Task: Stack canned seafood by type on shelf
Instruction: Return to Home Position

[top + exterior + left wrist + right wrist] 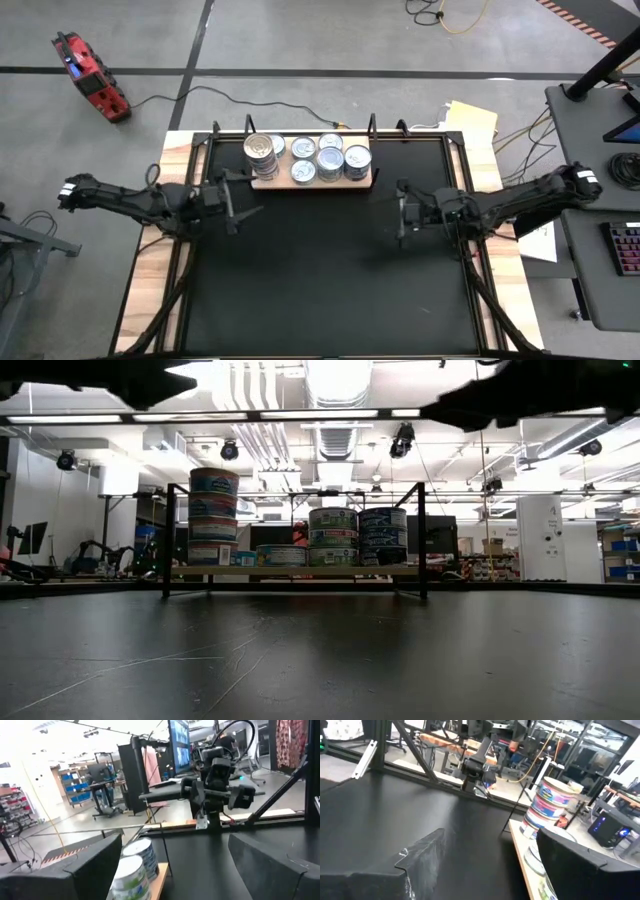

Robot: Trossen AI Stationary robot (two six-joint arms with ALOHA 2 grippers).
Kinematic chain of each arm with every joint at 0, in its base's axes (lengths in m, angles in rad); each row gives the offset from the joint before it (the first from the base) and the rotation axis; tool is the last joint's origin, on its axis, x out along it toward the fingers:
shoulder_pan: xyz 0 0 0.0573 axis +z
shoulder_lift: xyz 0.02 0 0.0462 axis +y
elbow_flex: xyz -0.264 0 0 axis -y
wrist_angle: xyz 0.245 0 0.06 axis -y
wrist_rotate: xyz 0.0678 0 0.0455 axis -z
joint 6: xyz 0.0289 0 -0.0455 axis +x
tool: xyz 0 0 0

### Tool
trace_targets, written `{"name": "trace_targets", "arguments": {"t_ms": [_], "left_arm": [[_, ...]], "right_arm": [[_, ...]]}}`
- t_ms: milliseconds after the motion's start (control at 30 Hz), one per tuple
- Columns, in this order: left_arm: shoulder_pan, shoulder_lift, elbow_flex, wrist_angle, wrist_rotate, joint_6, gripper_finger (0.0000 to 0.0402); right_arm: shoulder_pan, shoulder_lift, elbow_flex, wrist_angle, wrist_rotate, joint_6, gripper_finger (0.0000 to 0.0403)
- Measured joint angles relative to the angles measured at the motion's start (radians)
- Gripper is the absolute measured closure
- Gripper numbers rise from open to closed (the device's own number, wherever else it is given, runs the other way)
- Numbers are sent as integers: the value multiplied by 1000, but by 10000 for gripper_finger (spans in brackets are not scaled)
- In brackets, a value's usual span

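The canned seafood stands on the shelf (290,184), a light-brown board at the table's far edge. A tall stack of tins (262,152) is at its left end. Lower stacks and single silver-topped tins (330,160) stand to the right. In the low view the tall stack (213,515) rises above two shorter stacks (333,535) (384,535). My left gripper (245,205) is open and empty above the table, just near-left of the shelf. My right gripper (398,212) is open and empty, near-right of the shelf. Each wrist view shows the other arm and some tins (135,870) (547,805).
The black table surface (320,280) stretches toward the near edge. A black frame with upright posts (168,540) (422,540) stands at the table's far edge around the shelf. Wooden strips (150,260) run along the table's sides.
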Motion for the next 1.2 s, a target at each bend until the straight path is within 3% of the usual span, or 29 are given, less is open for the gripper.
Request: {"name": "trace_targets", "arguments": {"t_ms": [367,600,1200], "left_arm": [[2,-374,-88,-179,-4,-13,51],[2,-549,-120,-279,-5,-21,51],[3,-549,-138,-321,-82,-62,51]], "right_arm": [[0,-297,-168,-17,3,1,84],[0,-462,-242,-36,3,4,73],[0,-755,-361,-114,3,12,78]]}}
